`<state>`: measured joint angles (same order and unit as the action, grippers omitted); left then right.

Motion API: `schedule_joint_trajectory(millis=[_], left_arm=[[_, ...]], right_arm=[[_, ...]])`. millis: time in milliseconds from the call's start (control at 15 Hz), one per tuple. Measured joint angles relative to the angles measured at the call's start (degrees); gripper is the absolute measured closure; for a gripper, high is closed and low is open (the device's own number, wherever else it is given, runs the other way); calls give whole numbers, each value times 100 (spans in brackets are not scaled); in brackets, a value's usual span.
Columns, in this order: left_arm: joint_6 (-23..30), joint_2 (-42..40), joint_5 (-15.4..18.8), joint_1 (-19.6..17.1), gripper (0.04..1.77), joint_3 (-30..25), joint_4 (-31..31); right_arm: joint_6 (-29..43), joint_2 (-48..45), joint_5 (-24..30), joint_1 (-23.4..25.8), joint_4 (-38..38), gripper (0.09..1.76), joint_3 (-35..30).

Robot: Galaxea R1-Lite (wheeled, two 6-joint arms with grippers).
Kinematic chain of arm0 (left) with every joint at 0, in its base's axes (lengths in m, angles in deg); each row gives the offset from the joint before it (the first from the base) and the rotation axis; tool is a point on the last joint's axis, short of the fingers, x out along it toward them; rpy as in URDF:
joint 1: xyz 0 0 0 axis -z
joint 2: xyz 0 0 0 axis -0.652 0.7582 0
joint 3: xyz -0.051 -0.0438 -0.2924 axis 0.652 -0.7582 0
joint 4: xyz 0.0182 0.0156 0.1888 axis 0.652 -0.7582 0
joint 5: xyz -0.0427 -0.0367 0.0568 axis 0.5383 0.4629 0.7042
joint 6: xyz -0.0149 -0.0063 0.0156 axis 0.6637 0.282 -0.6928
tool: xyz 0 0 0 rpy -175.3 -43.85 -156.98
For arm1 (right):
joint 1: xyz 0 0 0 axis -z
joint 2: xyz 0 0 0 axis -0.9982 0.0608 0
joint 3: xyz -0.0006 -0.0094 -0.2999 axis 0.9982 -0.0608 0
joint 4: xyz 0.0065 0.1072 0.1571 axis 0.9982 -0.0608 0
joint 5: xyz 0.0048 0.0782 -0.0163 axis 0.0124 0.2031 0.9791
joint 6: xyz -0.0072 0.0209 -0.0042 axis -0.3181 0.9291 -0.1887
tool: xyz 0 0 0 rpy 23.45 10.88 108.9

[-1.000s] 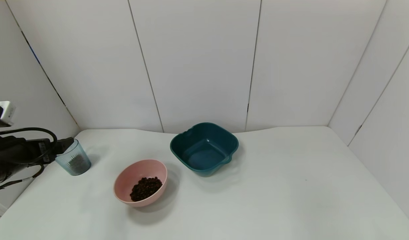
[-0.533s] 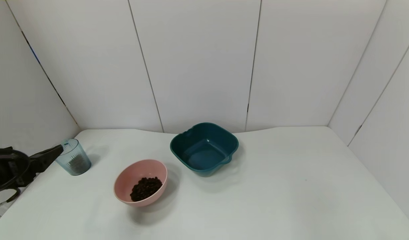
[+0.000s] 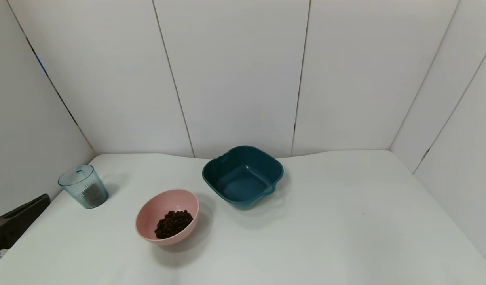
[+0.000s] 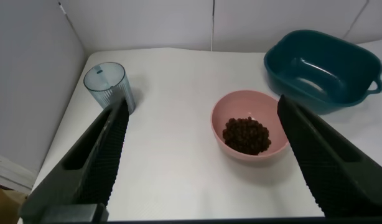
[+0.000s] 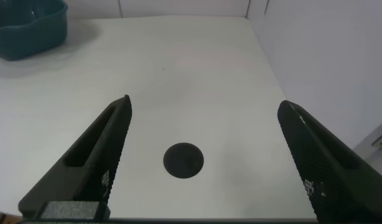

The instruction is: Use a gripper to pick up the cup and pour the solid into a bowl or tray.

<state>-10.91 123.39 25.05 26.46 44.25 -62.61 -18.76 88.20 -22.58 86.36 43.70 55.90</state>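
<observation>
The ribbed blue-grey cup [image 3: 83, 192] stands upright on the table at the far left, alone. It also shows in the left wrist view [image 4: 106, 86]. The pink bowl [image 3: 148, 221] sits to its right and nearer, with a heap of dark brown beans [image 3: 173, 223] inside; the left wrist view shows the bowl [image 4: 223, 112] and the beans [image 4: 246, 134]. My left gripper [image 4: 200, 102] is open and empty, drawn back from the cup; one black finger [image 3: 23, 213] shows at the table's left front edge. My right gripper [image 5: 204, 102] is open and empty, out of the head view.
A dark teal squarish basin [image 3: 262, 158] stands empty behind and right of the pink bowl. White walls close in the table at the back and both sides. A round black spot [image 5: 183, 160] lies on the table under the right gripper.
My left gripper has drawn back from the cup's rim, up and toward the left front edge. The cup stays standing where it was. The bowl and beans have not moved.
</observation>
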Motion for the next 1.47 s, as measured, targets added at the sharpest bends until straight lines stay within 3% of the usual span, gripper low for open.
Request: schedule_joint_trajectory(millis=[600,1000,1200,1467], left_arm=[[-15,-1545,719,93,9,-22,-1241],[-50,-2462,689,846,9,102,-2389],[-139,-2983,483,1284,9,163,-2870],[-207,-3683,375,1440,9,67,-2984]], right_arm=[[0,0,0,0,2,14,0],[0,0,0,0,2,14,0],[0,0,0,0,0,14,0],[0,0,0,0,2,14,0]])
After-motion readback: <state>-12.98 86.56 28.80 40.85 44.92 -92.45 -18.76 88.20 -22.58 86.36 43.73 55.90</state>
